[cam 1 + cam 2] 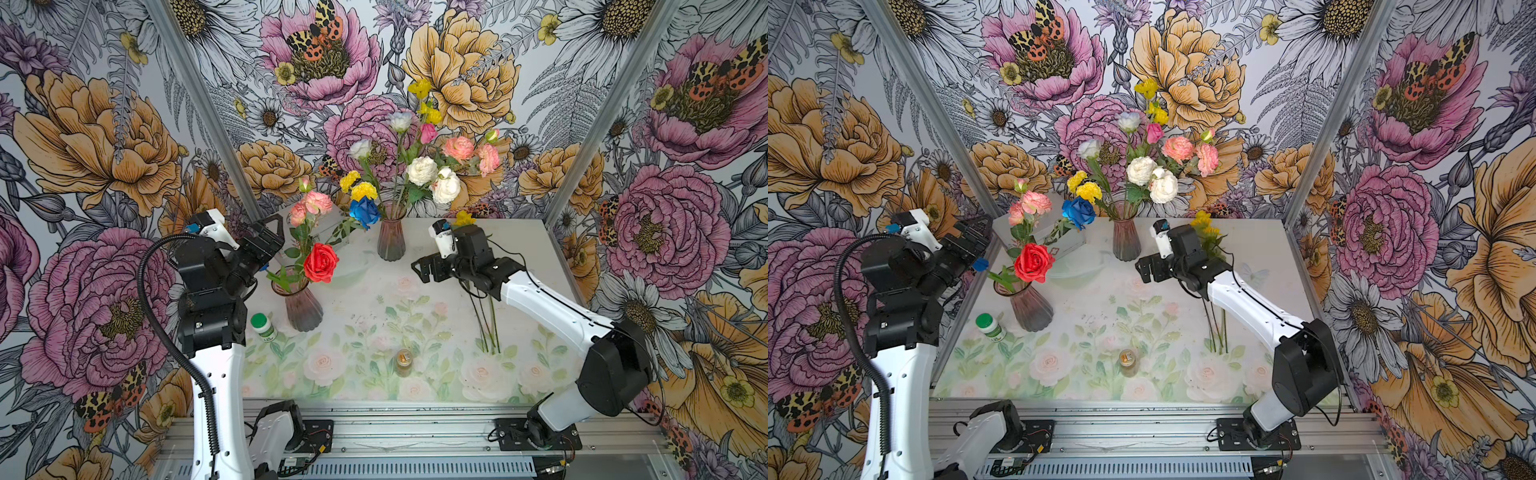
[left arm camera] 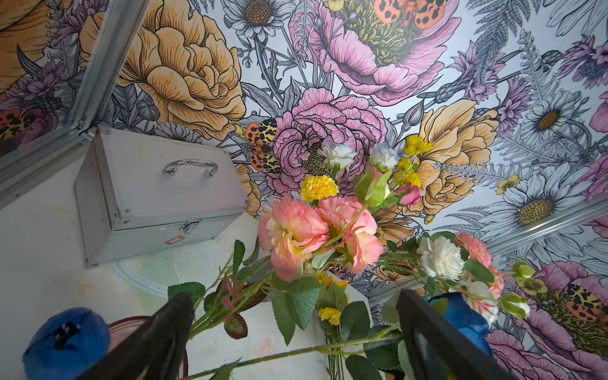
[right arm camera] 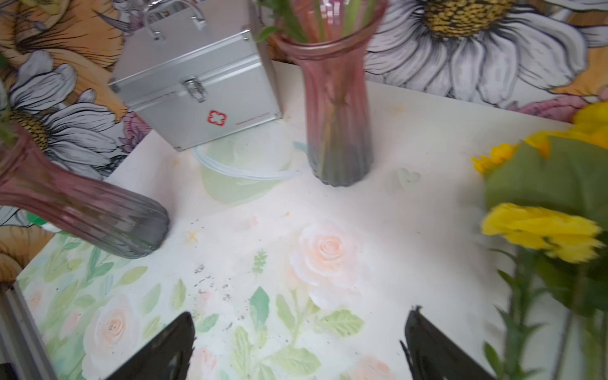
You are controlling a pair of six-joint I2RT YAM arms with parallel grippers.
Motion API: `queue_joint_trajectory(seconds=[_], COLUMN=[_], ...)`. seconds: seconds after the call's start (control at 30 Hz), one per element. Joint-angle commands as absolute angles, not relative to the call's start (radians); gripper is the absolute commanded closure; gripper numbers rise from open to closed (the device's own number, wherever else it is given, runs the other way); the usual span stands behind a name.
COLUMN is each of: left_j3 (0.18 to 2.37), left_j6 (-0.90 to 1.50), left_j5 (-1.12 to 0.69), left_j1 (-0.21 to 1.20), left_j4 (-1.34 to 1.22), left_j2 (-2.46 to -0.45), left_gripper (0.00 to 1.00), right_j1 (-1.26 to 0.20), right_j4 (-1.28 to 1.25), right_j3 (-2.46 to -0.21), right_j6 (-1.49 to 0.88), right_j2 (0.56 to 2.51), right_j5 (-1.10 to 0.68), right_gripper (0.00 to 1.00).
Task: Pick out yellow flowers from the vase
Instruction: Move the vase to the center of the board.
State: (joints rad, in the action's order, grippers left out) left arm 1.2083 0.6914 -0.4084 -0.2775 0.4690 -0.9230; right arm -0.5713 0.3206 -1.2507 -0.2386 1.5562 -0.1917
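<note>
Left pincer (image 1: 274, 241) and right pincer (image 1: 419, 272) gape empty; yellow flowers (image 1: 363, 191) stand in the far vase (image 1: 391, 239).
The right one should grip one yellow stem low, possibly tangled, and lift straight.

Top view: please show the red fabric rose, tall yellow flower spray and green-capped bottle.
Red fabric rose (image 1: 321, 262): top view, bloom centre.
Tall yellow flower spray (image 1: 419, 88): top view, topmost bloom.
Green-capped bottle (image 1: 259, 321): top view, cap.

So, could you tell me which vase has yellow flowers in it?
The far vase, in the middle: yellow flowers rise from it. The near vase shows red and pink ones.
</note>
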Motion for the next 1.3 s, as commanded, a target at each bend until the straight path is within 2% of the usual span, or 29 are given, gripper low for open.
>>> queue_joint_trajectory(seconds=[0.0,0.2,0.37,0.63,0.8,1.27], left_j3=[1.197,1.138,1.088,1.028,0.982,1.024], left_j6=[0.753,0.817,0.827,0.852,0.905,0.871], left_j5=[-0.494,-0.531,-0.562,-0.588,-0.606,-0.591], left_j1=[-0.344,-0.373,-0.383,-0.434,-0.465,-0.466], left_j4=[0.428,0.372,0.319,0.259,0.183,0.214], left_j2=[-0.93,-0.939,-0.949,-0.957,-0.953,-0.952], left_gripper=[0.01,0.01,0.01,0.01,0.01,0.01], right_j1=[-0.67,-0.839,-0.962,-1.078,-1.122,-1.168], right_j4=[0.07,-0.229,-0.324,-0.564,-0.56,-0.454], right_j3=[-1.206,-1.158,-1.244,-1.327,-1.45,-1.677], right_j6=[-0.243,-0.28,-0.241,-0.273,-0.277,-0.281], right_j2=[1.598,1.722,1.882,2.072,2.195,2.377], right_j5=[-0.219,-0.175,-0.103,0.017,0.104,0.286], right_gripper=[0.0,0.0,0.0,0.0,0.0,0.0])
